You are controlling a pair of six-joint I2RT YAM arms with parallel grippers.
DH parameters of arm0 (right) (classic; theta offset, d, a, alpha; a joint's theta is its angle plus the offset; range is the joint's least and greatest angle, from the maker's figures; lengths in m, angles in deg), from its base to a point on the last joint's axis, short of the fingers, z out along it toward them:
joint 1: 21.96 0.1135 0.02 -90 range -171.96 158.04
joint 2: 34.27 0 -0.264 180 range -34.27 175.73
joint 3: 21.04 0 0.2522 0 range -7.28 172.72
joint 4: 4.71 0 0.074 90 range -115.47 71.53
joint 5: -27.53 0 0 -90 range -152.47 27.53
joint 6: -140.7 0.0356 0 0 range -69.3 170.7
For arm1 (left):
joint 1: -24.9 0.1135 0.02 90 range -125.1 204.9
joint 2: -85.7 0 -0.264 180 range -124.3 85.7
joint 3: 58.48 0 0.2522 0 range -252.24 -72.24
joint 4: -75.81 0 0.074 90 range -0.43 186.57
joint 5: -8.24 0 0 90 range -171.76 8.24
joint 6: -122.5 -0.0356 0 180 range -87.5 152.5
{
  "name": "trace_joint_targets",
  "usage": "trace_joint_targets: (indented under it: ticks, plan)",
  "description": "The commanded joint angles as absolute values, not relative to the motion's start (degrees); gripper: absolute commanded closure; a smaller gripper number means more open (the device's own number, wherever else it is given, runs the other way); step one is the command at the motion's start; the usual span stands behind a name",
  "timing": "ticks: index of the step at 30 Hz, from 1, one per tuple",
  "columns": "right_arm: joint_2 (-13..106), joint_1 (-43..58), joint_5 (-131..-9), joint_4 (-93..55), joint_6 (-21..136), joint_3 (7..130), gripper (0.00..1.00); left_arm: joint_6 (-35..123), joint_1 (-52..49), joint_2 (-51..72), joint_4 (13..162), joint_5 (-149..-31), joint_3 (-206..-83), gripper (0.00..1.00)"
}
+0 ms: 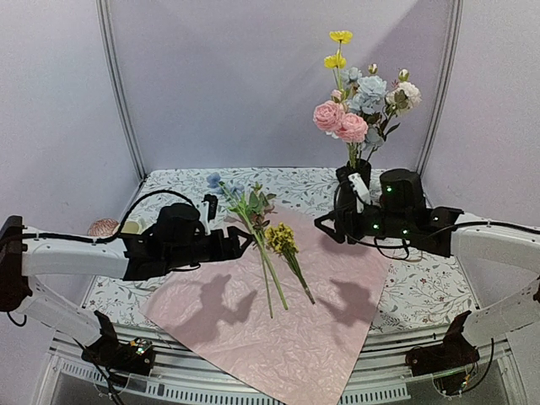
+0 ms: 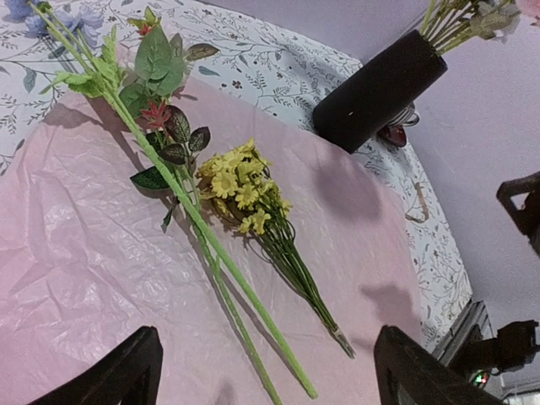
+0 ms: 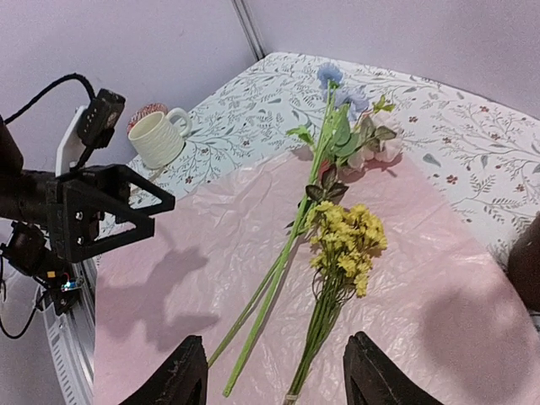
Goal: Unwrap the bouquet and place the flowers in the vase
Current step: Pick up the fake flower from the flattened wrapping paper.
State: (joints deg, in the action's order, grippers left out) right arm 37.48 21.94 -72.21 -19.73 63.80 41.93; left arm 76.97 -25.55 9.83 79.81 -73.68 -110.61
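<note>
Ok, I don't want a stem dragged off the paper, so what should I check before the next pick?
1. Left gripper open, empty: ok.
2. Right gripper open, empty: ok.
3. Wrapping paper spread flat, flowers uncovered: ok.
4. Yellow bunch separate from the long stems: cannot tell; its blooms lie against their leaves.
5. Vase upright: ok.
6. Room left in its mouth: cannot tell.

Seen from above, the vase (image 1: 364, 166) is mostly hidden behind the right arm (image 1: 489, 240), and the cup (image 1: 132, 226) partly behind the left arm (image 1: 76, 256). In the left wrist view, the vase's flowers (image 2: 460, 17) are cut off at the top edge.
</note>
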Motion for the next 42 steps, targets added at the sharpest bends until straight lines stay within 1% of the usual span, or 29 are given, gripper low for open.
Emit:
trace_joint_targets:
  ticks: [1,10,16,21,24,26,31,38,42]
  plan:
    - [41.9,24.4,-76.0,-16.1,67.8,40.2,0.43,77.8,-24.7,11.2,78.7,-72.8,-109.2,0.11]
    - [54.3,29.1,-78.9,-12.5,71.3,43.4,0.43,78.3,-22.8,9.8,76.9,-73.0,-107.8,0.11]
    - [57.8,29.7,-79.3,-12.1,71.9,45.3,0.43,80.0,-20.7,5.3,74.2,-74.7,-108.7,0.15]
    - [57.1,29.7,-77.6,-12.3,71.5,45.1,0.43,83.3,-18.7,-1.2,72.3,-76.6,-111.0,0.27]
    - [56.6,29.7,-76.8,-12.4,71.4,45.0,0.43,84.9,-17.5,-5.3,69.6,-79.3,-112.4,0.4]
    - [56.4,29.7,-76.3,-12.6,71.3,44.9,0.42,85.9,-16.8,-8.0,68.4,-81.2,-113.7,0.44]
    - [54.6,29.6,-73.2,-12.0,71.1,43.4,0.41,86.1,-15.9,-13.7,67.4,-84.1,-117.2,0.45]
    - [49.6,29.7,-67.5,-11.0,71.4,39.9,0.4,86.8,-15.2,-17.7,67.1,-83.3,-119.9,0.45]
    - [46.9,29.7,-65.7,-11.0,71.9,38.0,0.4,88.1,-14.2,-20.0,66.9,-84.3,-121.9,0.51]
